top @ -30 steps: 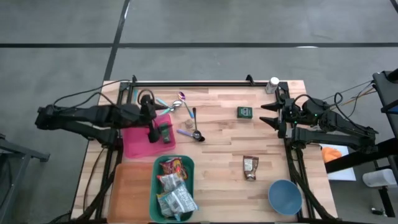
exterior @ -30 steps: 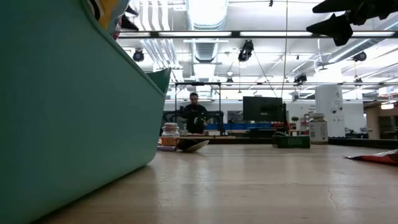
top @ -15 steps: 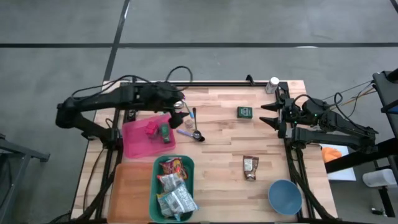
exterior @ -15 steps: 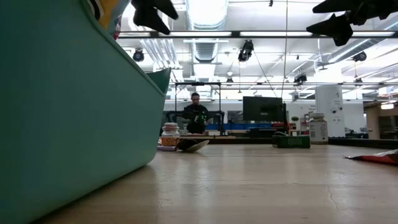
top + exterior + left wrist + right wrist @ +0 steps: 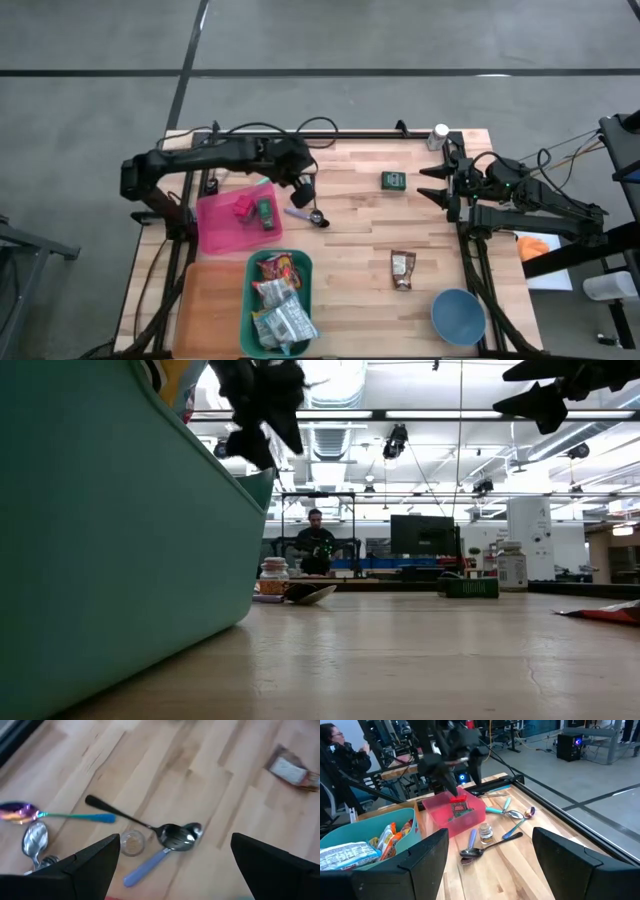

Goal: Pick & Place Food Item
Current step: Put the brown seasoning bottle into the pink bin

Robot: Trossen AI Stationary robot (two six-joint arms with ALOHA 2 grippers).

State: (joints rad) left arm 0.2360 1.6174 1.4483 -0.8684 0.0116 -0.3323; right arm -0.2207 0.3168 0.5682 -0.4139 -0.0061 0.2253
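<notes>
The teal bin [image 5: 100, 540] fills the low view, hiding the table's left side.

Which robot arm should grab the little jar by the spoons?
Probably the left. Its open left gripper hangs right above the spoons and little jar. The right gripper waits open at the table's far right edge.

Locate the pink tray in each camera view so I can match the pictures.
High view: the pink plastic tray lies left of centre, just above the teal bin.
Low view: not visible; the teal bin blocks that side.
Left wrist view: not in it.
Right wrist view: upper middle, below the left arm.
Shared landmark: the small glass jar.
</notes>
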